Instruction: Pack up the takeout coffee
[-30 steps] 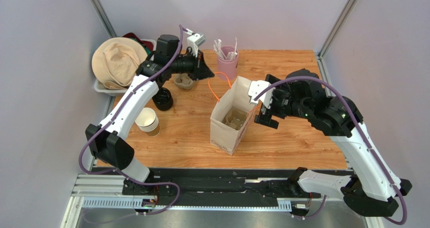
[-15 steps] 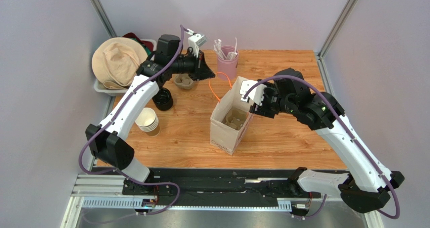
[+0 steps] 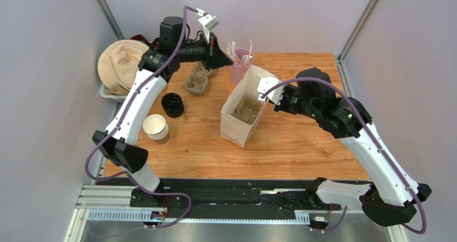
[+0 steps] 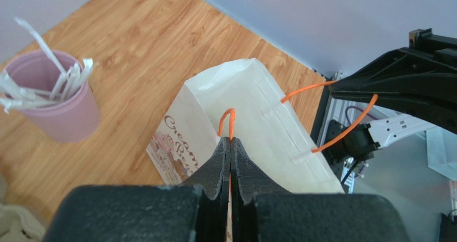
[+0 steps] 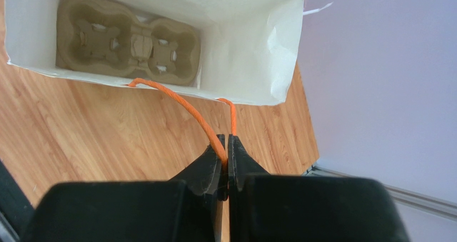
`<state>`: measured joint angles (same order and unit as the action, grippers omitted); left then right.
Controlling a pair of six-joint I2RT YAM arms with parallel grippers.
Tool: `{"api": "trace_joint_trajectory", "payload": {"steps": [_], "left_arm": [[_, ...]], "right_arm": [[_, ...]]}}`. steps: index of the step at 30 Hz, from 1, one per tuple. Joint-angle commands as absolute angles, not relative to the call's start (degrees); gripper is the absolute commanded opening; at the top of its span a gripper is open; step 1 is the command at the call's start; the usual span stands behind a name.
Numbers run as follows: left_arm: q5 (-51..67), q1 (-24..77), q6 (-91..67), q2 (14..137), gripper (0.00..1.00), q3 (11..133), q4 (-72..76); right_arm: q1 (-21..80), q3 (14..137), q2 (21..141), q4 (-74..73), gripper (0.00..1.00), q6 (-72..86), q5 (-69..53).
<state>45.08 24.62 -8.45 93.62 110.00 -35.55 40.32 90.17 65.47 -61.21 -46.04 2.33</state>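
A white paper bag (image 3: pixel 240 125) stands open mid-table with a cardboard cup carrier (image 3: pixel 247 111) on its bottom. My left gripper (image 3: pixel 219 53) is shut on the bag's far orange handle (image 4: pixel 229 122); its tips (image 4: pixel 231 141) pinch the cord just above the bag (image 4: pixel 252 119). My right gripper (image 3: pixel 277 99) is shut on the near orange handle (image 5: pixel 185 107), with its tips (image 5: pixel 227 141) meeting on the cord. The right wrist view looks down into the bag (image 5: pixel 252 54) at the carrier (image 5: pixel 129 46). The takeout coffee is out of view.
A nested stack of paper cups (image 3: pixel 155 128) and a black round lid (image 3: pixel 172 104) sit at the left. A second cardboard carrier (image 3: pixel 196 80) lies behind them. A pink cup of white sticks (image 3: pixel 241 61) stands behind the bag. A beige hat (image 3: pixel 123 65) fills a white bin.
My right gripper moved in and shut on the near orange handle. My left arm rose and drew its handle back, and the bag shifted slightly away from me and stands more open.
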Motion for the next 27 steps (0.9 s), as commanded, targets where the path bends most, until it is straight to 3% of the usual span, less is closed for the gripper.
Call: {"api": "trace_joint_trajectory", "payload": {"steps": [1,8,16,27], "left_arm": [[49.3,24.8,-8.6,95.1,0.00,117.9,-36.8],[49.1,25.0,-8.8,94.9,0.00,119.2,-36.5],[46.0,26.2,-6.2,95.7,0.00,104.8,-35.5],[45.0,26.2,-4.7,99.2,0.00,120.8,-40.2]], "right_arm": [[40.3,95.3,63.7,-54.3,0.04,-43.1,3.9],[40.2,96.3,64.0,-54.1,0.03,-41.6,4.0],[40.3,75.2,60.7,-48.7,0.05,-42.3,5.6],[40.0,82.8,61.3,-49.8,0.05,-41.0,3.7]]}}
